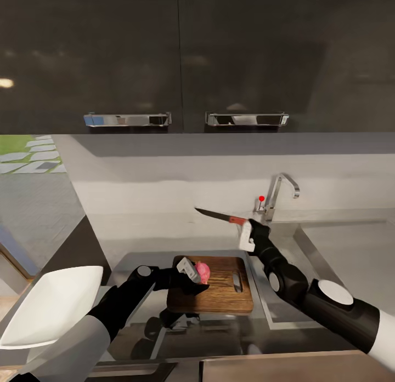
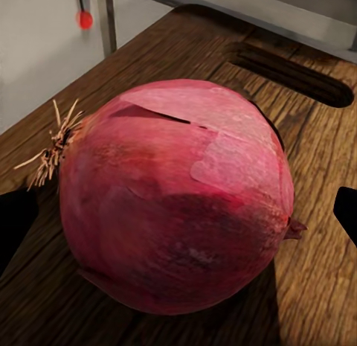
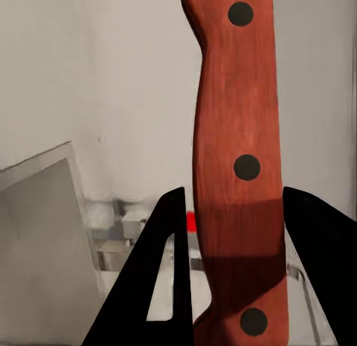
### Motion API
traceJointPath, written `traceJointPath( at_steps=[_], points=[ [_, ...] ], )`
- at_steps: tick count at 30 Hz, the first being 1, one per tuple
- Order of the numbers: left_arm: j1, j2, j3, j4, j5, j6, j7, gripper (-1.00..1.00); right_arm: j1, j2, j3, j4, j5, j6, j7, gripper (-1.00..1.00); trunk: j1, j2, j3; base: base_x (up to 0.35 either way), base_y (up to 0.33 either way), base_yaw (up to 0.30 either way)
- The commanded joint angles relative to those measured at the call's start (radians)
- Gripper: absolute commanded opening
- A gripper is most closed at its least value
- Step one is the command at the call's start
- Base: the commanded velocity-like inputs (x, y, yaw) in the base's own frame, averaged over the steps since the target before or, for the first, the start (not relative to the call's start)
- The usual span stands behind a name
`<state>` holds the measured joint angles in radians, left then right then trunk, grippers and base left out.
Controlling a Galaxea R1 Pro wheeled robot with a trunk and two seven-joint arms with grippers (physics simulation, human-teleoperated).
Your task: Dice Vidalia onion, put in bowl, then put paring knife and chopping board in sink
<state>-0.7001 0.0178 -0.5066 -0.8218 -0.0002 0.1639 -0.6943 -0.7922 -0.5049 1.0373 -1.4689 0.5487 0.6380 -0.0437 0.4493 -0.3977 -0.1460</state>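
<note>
The onion (image 1: 203, 271), round with reddish-pink skin, rests on the dark wood chopping board (image 1: 216, 294) left of the sink (image 1: 345, 250). My left gripper (image 1: 193, 272) is open, its fingers standing either side of the onion (image 2: 175, 197) with a small gap on each side. Above the board's far right corner my right gripper (image 1: 248, 232) is shut on the red-orange handle (image 3: 238, 167) of the paring knife (image 1: 216, 214). The knife is level in the air, blade pointing left. The white bowl (image 1: 52, 305) sits at the near left.
The curved chrome tap (image 1: 276, 198) with its red dot stands behind the right gripper. Dark wall cabinets with chrome handles (image 1: 127, 119) hang above the pale backsplash. The grey countertop (image 1: 129, 250) runs left of the board.
</note>
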Motion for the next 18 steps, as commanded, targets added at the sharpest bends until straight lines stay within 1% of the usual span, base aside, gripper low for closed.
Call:
traceJointPath(
  at_steps=[1,3,6,9,10,13,18],
  points=[
    [-0.001,0.001,-0.002,-0.002,0.0,0.007,-0.002,1.0,-0.002,-0.005,0.009,-0.001,0.002,0.007,-0.01,-1.0,0.001,-0.002,-0.002,0.0,0.0,0.0],
    [-0.001,0.001,-0.002,-0.002,0.0,0.007,-0.002,1.0,-0.002,-0.018,0.017,-0.001,0.002,0.006,-0.021,-1.0,0.001,-0.002,-0.002,0.0,0.0,0.0],
    [-0.001,0.001,-0.001,-0.002,0.0,0.007,-0.002,1.0,-0.002,-0.031,0.022,-0.001,0.002,0.004,-0.027,-1.0,0.001,-0.002,-0.002,0.0,0.0,0.0],
    [-0.001,0.001,-0.002,-0.002,0.0,0.007,-0.002,1.0,-0.002,-0.047,0.026,-0.001,0.002,-0.014,-0.031,-1.0,0.001,-0.002,-0.002,0.0,0.0,0.0],
    [-0.001,0.001,-0.002,-0.002,0.0,0.007,-0.002,1.0,-0.002,-0.067,0.033,-0.001,0.002,-0.063,-0.039,-1.0,0.001,-0.002,-0.002,0.0,0.0,0.0],
    [-0.001,0.001,-0.002,-0.002,0.0,0.007,-0.002,1.0,-0.002,-0.081,0.048,-0.001,0.001,-0.083,-0.055,-1.0,0.001,-0.002,-0.002,0.0,0.0,0.0],
    [-0.001,0.001,-0.002,-0.002,0.0,0.007,-0.002,1.0,-0.002,-0.103,0.088,0.0,0.001,-0.097,-0.102,-1.0,0.001,-0.002,-0.002,0.0,0.0,0.0]
  ],
)
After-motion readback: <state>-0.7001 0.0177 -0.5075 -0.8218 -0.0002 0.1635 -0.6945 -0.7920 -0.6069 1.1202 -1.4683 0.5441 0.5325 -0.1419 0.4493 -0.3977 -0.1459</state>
